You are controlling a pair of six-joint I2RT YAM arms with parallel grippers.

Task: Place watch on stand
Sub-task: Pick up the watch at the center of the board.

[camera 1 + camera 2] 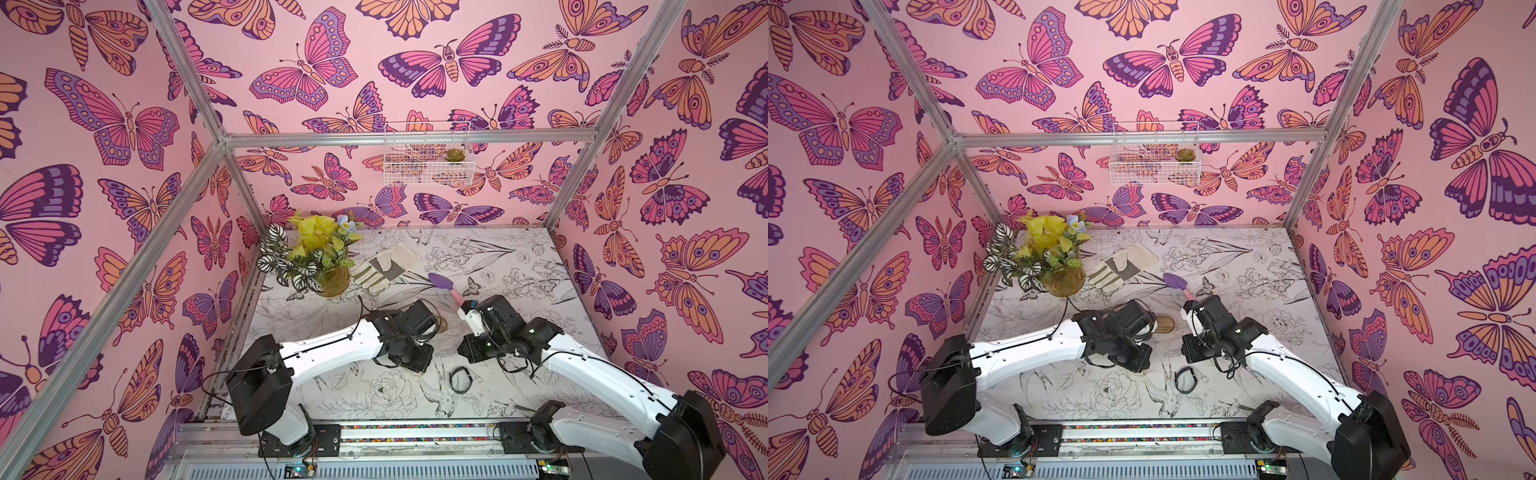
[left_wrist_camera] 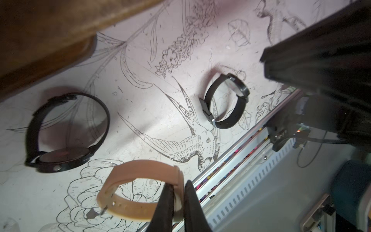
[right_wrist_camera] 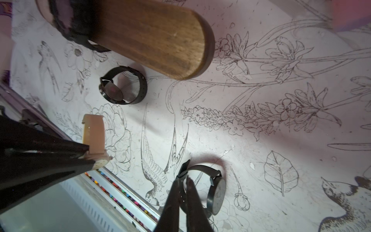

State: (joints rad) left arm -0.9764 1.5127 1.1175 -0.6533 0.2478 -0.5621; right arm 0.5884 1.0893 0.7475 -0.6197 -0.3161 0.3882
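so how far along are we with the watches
Done: maybe one dark band already round the stand. In hand: left gripper pinches the tan watch; right gripper looks shut on nothing. Left: seating the tan one, plus the two black watches on the table.

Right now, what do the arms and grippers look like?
Both the left arm and right arm have smooth white shells with black joint housings and thin black cables along them. The left gripper and right gripper have dark, tapered, pointed fingers.
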